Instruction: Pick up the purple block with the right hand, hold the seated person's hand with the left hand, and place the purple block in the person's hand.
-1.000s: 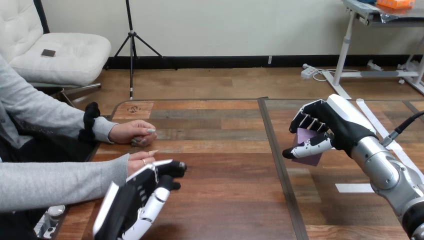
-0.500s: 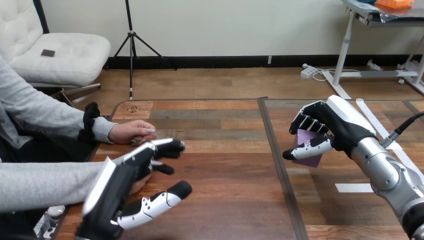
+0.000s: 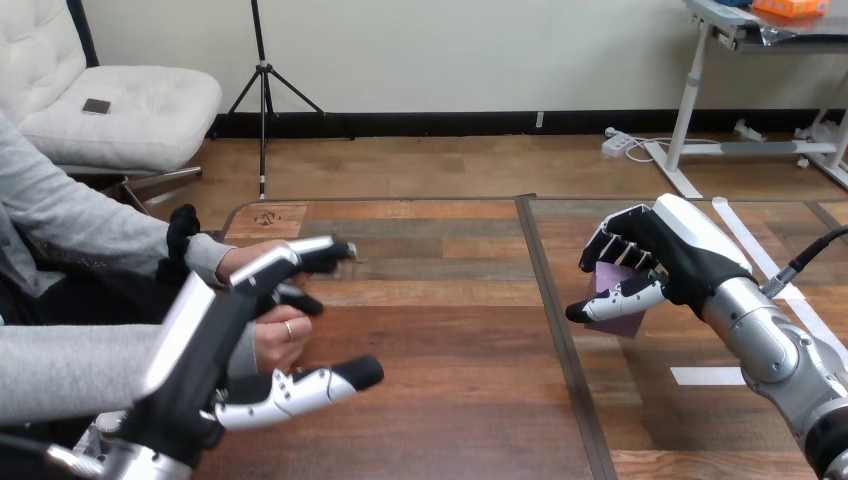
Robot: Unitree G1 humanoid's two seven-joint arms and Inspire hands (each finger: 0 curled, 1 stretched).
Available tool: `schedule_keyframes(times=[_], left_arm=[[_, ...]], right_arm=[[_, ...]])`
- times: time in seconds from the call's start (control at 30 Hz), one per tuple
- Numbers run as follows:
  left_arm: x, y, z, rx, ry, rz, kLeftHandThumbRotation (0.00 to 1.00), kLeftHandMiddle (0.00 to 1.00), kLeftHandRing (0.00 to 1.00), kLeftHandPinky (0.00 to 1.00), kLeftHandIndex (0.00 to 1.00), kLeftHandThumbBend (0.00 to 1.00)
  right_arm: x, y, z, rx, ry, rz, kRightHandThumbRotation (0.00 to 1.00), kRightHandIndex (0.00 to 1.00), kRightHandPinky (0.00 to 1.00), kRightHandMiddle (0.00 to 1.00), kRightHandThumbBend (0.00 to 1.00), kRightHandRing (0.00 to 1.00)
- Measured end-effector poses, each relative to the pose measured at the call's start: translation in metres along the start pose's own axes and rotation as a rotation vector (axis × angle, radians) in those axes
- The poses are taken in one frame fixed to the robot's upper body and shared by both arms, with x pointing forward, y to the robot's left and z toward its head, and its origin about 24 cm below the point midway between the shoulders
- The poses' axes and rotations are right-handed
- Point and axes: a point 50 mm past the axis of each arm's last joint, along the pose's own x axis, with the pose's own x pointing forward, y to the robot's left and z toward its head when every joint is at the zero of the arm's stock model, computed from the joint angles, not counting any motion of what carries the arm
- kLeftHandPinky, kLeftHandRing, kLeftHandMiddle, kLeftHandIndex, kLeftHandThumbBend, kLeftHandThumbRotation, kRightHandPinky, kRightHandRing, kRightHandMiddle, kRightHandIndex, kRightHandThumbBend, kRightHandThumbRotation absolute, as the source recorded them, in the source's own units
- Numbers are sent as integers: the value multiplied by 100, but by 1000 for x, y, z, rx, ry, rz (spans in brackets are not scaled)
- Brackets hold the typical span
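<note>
My right hand hovers over the right half of the table, with fingers and thumb curled round the purple block. Its fingers hide part of the block. My left hand reaches up from the lower left with its fingers straight and its thumb spread wide. The person's nearer hand lies on the table in the gap between those fingers and the thumb; I see nothing curled round it. The person's farther hand rests on the table just behind my left fingers.
A dark seam runs down the wooden table between the two hands. White tape strips lie on the right half. A small metal object sits at the lower left beside the table's edge.
My left hand has swung up and leftward, from beside the person's nearer hand to spanning it with fingers above and thumb below. The right hand and block have stayed put.
</note>
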Motion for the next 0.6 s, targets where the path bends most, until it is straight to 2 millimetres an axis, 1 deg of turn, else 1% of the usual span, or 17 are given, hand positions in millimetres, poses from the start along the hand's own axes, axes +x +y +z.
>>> schedule_keyframes(times=[0.27,0.5,0.6], left_arm=[[7,15,12,139,-28,25,56,82,79,62,78,100],[13,24,15,236,-48,37,54,82,79,62,78,100],[15,27,16,280,-52,34,56,82,79,62,79,100]], right_arm=[[0,0,0,0,0,0,0,46,40,46,80,43],[0,0,0,1,0,0,0,46,40,46,80,43],[0,0,0,0,0,0,0,45,40,46,80,43]])
